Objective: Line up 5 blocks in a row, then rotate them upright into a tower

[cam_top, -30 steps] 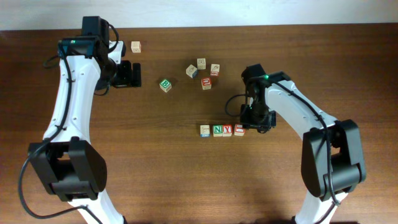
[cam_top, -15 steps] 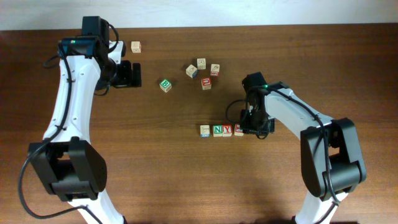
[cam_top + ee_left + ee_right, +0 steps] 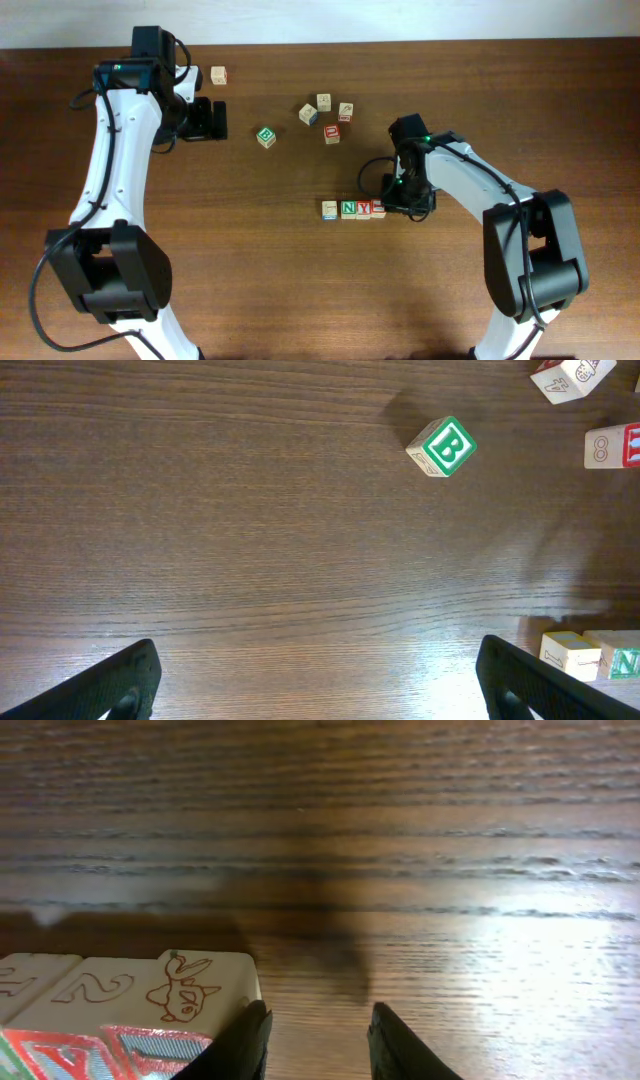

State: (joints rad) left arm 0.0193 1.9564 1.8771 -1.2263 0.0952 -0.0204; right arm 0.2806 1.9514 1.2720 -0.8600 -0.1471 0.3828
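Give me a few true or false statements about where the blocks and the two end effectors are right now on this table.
1. The green B block stands apart from the row of blocks. True.
2. The left end effector holds a block. False: it is open and empty.
3. The green N block lies in the row. True.
4. A block sits between the fingers of the right end effector. False: the gap is empty, and the end block lies beside one finger.

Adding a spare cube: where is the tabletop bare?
Bare: the wood left of the lettered row, in front of the green B cube, and everything nearer than the row. Crowded: the four-cube cluster, and the row's end by the right hand.
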